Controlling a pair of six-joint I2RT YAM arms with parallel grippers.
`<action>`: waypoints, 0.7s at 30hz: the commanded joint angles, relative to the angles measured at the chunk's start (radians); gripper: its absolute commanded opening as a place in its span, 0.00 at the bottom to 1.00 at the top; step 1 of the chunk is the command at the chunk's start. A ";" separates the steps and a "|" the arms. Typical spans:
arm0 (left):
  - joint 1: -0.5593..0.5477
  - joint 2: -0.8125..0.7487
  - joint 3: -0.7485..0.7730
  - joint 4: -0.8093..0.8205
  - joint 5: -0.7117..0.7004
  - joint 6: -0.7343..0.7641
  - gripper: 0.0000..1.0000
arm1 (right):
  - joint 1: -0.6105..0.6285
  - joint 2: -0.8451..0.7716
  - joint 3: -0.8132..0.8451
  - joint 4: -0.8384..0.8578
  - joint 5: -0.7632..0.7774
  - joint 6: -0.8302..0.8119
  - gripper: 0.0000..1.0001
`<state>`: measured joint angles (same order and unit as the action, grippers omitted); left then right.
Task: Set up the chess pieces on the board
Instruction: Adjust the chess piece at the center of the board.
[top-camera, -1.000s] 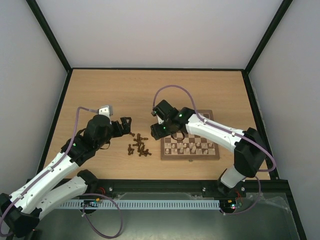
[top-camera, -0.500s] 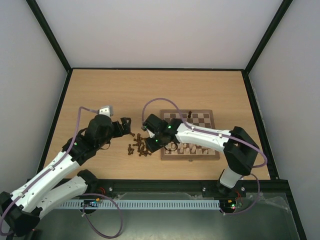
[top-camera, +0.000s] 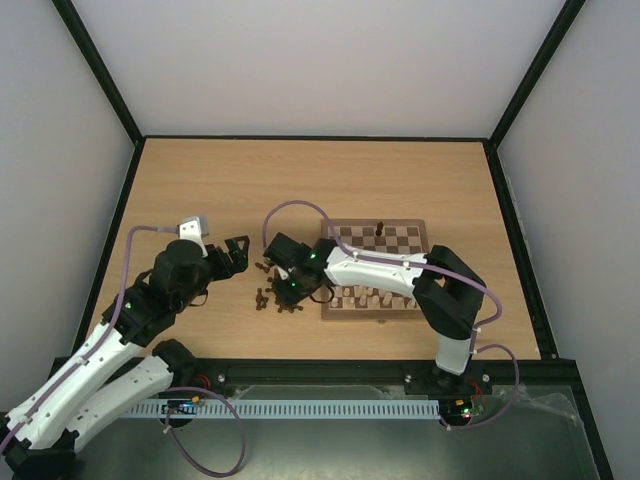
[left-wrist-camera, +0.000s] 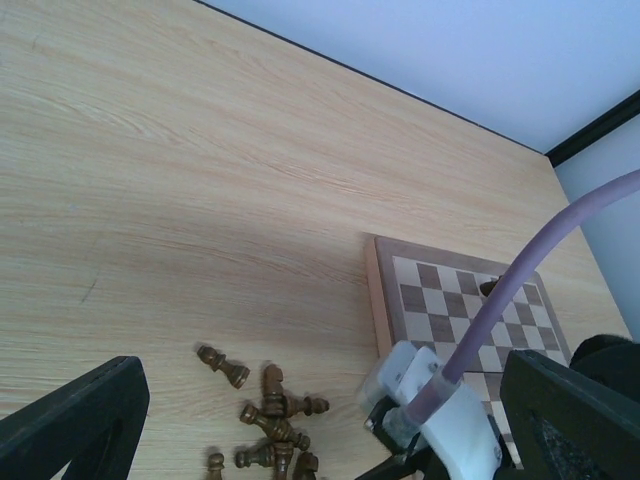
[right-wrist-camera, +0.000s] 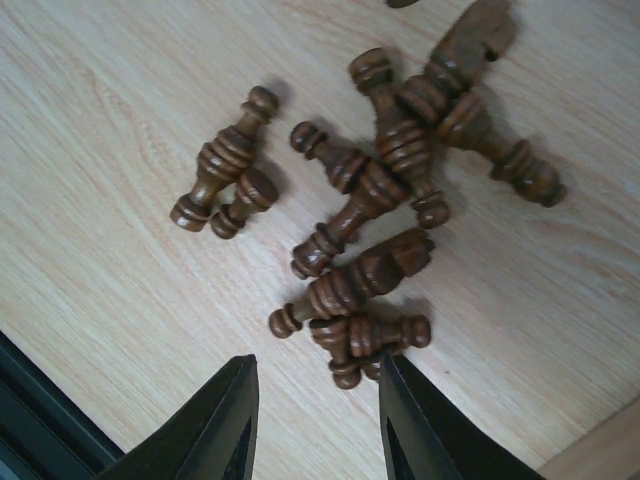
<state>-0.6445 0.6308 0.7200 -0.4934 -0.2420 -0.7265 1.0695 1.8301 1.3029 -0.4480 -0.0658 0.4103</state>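
Note:
The board (top-camera: 405, 240) lies right of centre, with cream pieces (top-camera: 385, 292) on its near rows and one dark piece (top-camera: 380, 229) upright at the far edge. A pile of dark brown pieces (top-camera: 272, 297) lies on the table left of the board. My right gripper (top-camera: 284, 288) hovers over that pile. In the right wrist view it (right-wrist-camera: 315, 405) is open and empty, its fingers straddling the nearest of the lying dark pieces (right-wrist-camera: 360, 270). My left gripper (top-camera: 236, 253) is open and empty, left of the pile. Its view shows the pile (left-wrist-camera: 265, 420) and the board (left-wrist-camera: 440, 300).
The right arm's white wrist camera and purple cable (left-wrist-camera: 432, 410) sit between the left gripper's fingers in its view. A black frame (top-camera: 110, 240) edges the table. Bare wood lies at the back and far left.
My right arm swung left from above the board to over the pile of dark pieces. My left arm drew back a little to the left.

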 joint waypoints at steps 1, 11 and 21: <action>0.006 -0.015 0.025 -0.030 -0.023 -0.006 1.00 | 0.044 0.037 0.032 -0.062 -0.014 -0.005 0.35; 0.006 0.000 0.016 -0.016 -0.025 0.002 0.99 | 0.081 0.051 -0.018 -0.048 -0.042 0.014 0.36; 0.006 0.004 0.007 -0.008 -0.025 0.002 0.99 | 0.081 0.112 -0.013 -0.035 -0.050 0.014 0.36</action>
<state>-0.6445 0.6357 0.7200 -0.5011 -0.2539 -0.7261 1.1469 1.9068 1.2984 -0.4500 -0.1043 0.4160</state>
